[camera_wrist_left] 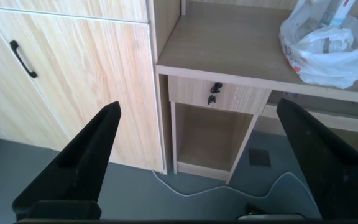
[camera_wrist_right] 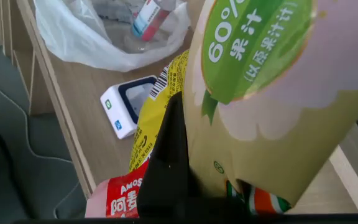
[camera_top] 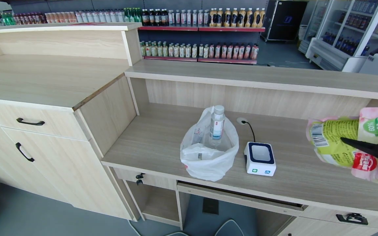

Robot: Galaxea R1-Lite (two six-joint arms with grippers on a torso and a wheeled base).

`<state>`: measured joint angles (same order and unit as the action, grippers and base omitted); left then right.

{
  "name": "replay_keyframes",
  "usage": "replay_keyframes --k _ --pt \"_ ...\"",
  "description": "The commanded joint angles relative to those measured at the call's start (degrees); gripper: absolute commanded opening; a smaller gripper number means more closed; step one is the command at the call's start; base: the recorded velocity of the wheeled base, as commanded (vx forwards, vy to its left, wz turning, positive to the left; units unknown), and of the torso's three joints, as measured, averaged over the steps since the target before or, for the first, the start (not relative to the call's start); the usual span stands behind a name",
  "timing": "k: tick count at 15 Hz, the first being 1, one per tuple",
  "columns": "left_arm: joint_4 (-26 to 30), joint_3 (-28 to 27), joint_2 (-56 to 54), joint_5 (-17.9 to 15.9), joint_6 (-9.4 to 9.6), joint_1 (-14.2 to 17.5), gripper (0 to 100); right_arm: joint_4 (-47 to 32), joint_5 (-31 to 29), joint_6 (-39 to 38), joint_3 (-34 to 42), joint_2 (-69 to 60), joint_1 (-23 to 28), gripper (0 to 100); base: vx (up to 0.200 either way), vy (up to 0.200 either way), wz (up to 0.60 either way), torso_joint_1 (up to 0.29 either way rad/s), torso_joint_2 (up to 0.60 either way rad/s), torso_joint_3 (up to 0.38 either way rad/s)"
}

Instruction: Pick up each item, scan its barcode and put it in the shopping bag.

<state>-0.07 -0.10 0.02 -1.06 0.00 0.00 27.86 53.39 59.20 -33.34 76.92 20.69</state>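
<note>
Mid-frame on a shop's wooden bench: one bag, one bottle inside, one scanner; right tool grips one pack, left tool wide.

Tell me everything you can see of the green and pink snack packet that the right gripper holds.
The soft plastic packet is yellow-green and pale pink, glossy and crumpled, with a round green label, a red patch and a black-and-white barcode at its end on the robot's left. It lies sideways in the air above the right part of the wooden counter, not touching it. Only the right gripper touches it: shut on it, with one black finger crossing its front.
</note>
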Motion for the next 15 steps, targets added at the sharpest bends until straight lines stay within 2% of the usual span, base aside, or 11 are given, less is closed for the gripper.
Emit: replay_keyframes --k 1,3,5,7,10,12,14,15 --pt "0.0 0.0 0.0 0.0 0.00 0.0 100 -0.2 -7.4 3.5 -0.4 -0.2 1.2 0 0.000 0.000 0.00 0.000 0.00 0.000" --pt "0.0 0.0 0.0 0.0 0.00 0.0 100 0.4 -21.6 6.7 -0.2 0.2 1.0 0 0.000 0.000 0.60 0.000 0.00 -0.002" --pt "0.0 0.0 0.0 0.0 0.00 0.0 100 0.6 -27.9 9.1 -0.8 2.4 -0.6 0 0.000 0.000 0.60 -0.002 0.00 0.012" --pt "0.0 0.0 0.0 0.0 0.00 0.0 100 1.4 -28.1 12.5 -1.5 5.6 -2.8 0 0.000 0.000 0.60 0.005 0.00 0.002" --pt "0.0 0.0 0.0 0.0 0.00 0.0 100 1.9 -27.5 19.2 -1.8 8.0 -4.2 0 0.000 0.000 0.00 0.000 0.00 0.000" --pt "0.0 0.0 0.0 0.0 -0.09 0.0 100 4.0 -23.9 23.6 -1.7 9.2 -4.5 0 0.000 0.000 0.00 0.000 0.00 0.000" --pt "0.0 0.0 0.0 0.0 0.00 0.0 100 5.2 -15.0 28.8 -1.8 11.3 -4.6 0 0.000 0.000 0.00 0.000 0.00 0.000" --pt "0.0 0.0 0.0 0.0 0.00 0.0 100 5.2 -13.3 31.9 -1.9 12.3 -4.3 0 0.000 0.000 0.00 0.000 0.00 0.000"
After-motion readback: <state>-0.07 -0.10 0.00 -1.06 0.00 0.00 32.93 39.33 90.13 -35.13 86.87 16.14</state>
